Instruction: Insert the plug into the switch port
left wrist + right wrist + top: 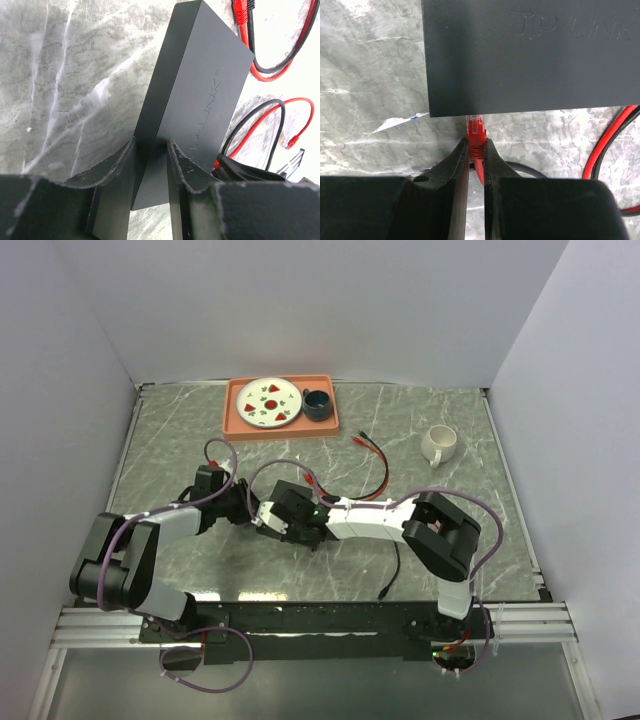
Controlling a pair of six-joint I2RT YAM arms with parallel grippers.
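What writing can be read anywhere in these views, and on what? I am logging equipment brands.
"TP-LINK": embossed, black on black, on the top of the switch, in the right wrist view.
"LINK": the same mark seen faintly in the left wrist view; its first letters are too dim to read.
The plate has only red and dark green motifs, and the mug has no readable writing.

Orange tray (281, 433), plate (246, 400), white mug (438, 444)
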